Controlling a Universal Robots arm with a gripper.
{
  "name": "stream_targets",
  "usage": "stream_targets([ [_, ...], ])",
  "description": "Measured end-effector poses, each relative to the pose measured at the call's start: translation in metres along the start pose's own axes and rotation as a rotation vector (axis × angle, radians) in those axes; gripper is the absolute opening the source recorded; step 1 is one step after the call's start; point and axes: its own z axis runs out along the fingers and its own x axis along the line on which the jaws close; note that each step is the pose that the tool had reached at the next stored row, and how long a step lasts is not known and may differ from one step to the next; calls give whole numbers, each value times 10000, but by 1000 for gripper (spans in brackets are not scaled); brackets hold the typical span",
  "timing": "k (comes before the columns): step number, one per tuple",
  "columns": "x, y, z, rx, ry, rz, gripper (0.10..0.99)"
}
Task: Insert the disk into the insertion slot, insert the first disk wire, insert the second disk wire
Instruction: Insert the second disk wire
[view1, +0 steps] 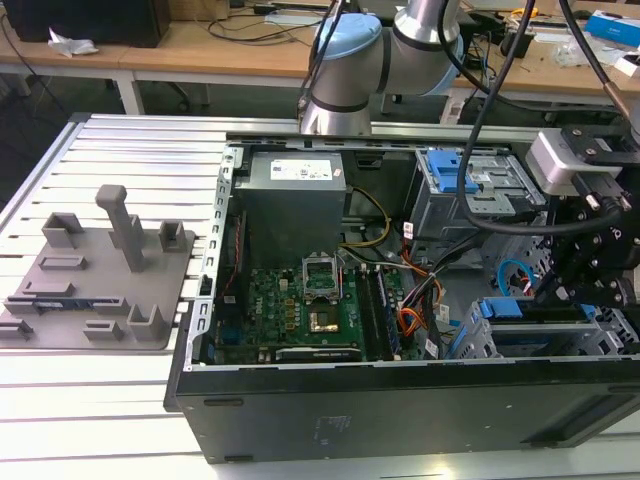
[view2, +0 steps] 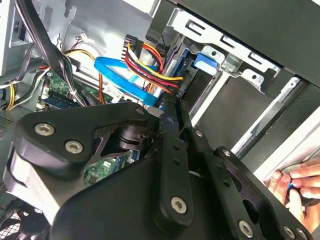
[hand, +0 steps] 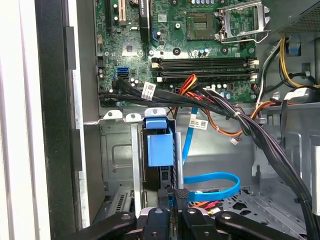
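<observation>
The gripper (hand: 176, 200) is low at the rear of the disk (hand: 160, 147), which already sits in the insertion slot (hand: 120, 165) by the case's front wall. Its fingers appear closed on a small black connector, probably that of the second disk wire (hand: 212, 182), whose light-blue loop runs away from the fingertips; this cannot be confirmed. In the second wrist view, the first disk wire (view2: 150, 67) reaches the disk's back edge, apparently plugged in. The connector is held edge-on to the disk, aligned for its socket.
</observation>
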Motion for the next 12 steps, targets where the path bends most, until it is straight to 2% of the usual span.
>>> stream_targets([
  [6, 2, 1, 38, -7, -1, -8, 161],
  [7, 2, 0, 41, -8, -9, -11, 173],
  [8, 1, 1, 28, -9, -14, -11, 227],
  [10, -6, 0, -115, -8, -2, -11, 353],
  [11, -11, 0, -167, -8, 2, -11, 353],
  [12, -20, 1, -210, -8, 9, -11, 412],
])
